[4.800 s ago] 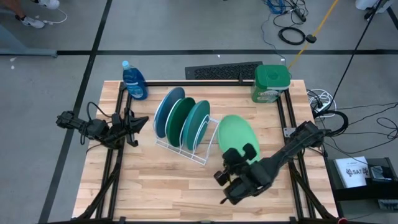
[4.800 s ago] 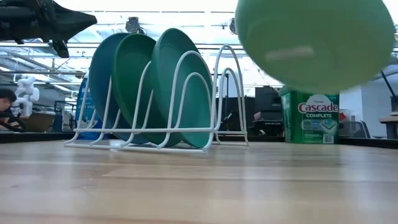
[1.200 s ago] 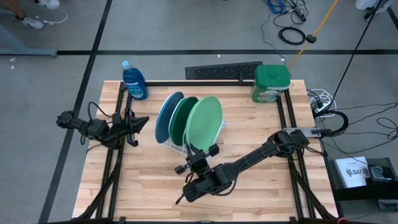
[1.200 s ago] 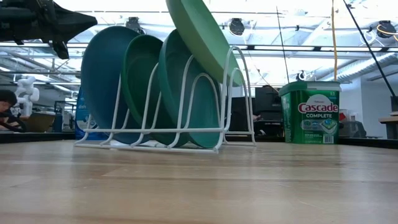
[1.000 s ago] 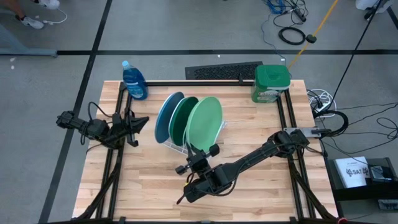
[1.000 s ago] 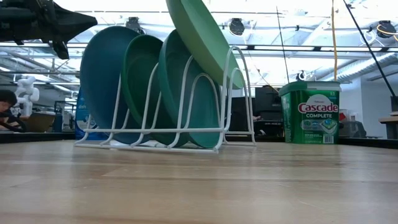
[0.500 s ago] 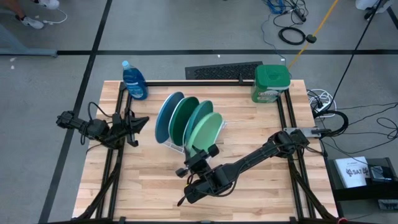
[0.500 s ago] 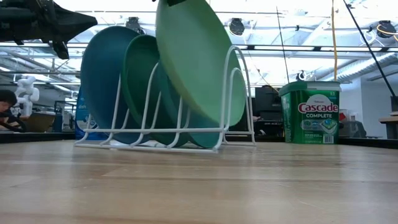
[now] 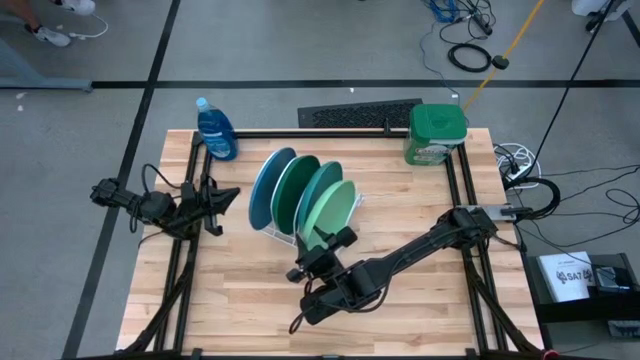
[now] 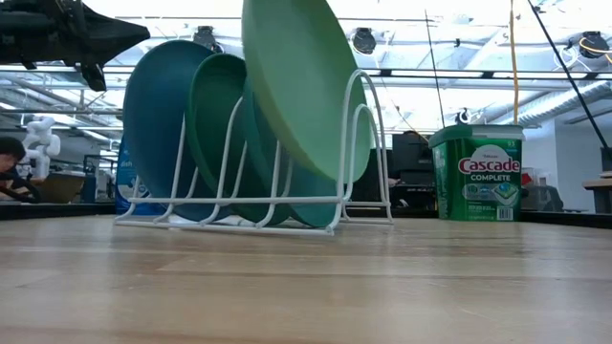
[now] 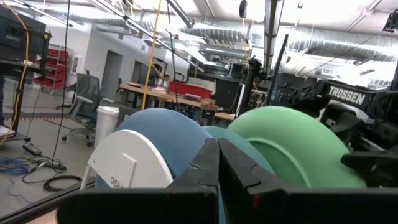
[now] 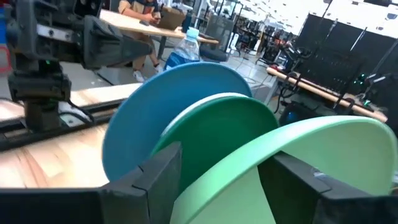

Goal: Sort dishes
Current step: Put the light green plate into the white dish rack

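You look straight down from above, level from the table top, and close from both wrists; every view shares the blue plate [image 9: 262, 187].

Robotics lab: open hall, exposed ceiling ducts [image 11: 249, 34], workbenches [image 11: 163, 94], floor cables [image 9: 468, 55], framed wooden surface [image 9: 240, 290].

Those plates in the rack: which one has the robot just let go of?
The light green plate, at the rack's end, between the right tool's open fingers; the others stand free.
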Motion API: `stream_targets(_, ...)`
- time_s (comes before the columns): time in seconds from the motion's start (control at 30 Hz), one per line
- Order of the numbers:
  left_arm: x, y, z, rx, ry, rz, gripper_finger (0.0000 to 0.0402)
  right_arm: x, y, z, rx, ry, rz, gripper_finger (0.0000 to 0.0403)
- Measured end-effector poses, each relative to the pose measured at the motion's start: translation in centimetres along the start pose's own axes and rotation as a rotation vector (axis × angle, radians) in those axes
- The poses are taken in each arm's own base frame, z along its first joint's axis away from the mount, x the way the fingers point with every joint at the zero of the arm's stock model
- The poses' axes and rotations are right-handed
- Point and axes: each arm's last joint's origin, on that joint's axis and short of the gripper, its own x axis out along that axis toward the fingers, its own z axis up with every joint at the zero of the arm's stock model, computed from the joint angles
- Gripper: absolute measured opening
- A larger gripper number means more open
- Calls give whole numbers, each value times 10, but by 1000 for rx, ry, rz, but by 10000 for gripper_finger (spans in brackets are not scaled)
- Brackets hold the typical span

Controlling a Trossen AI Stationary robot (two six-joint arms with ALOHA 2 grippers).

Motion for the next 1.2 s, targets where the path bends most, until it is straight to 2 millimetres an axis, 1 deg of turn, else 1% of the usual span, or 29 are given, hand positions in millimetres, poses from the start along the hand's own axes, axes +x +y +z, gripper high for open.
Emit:
stream_targets(0.13,0,0,0,0,0,0,0,-1,-7,2,-46,11,1,199)
stream_targets(0.3,0,0,0,-1,0,-1,0,-2,-12,3,-73,42,28,198)
stream_targets(0.4,0,0,0,0,0,0,0,-2,-14,0,-64,69,46,215)
stream_targets(0.57,0,0,0,-1,0,0,0,-2,-17,-4,-63,83,36,258)
stream_targets(0.67,0,0,0,-1,0,-1,0,-3,-21,-2,-55,89,31,276)
stream_targets(0.87,0,0,0,-1,0,0,0,-5,-41,8,-22,106,16,280)
stream_targets(0.97,0,0,0,-1,0,-1,0,-3,-52,11,-5,160,19,273)
stream_targets(1.07,0,0,0,-1,0,-1,0,2,-61,9,1,262,30,268)
stream_targets(1.2,0,0,0,-1,0,-1,0,7,-70,2,15,386,16,276)
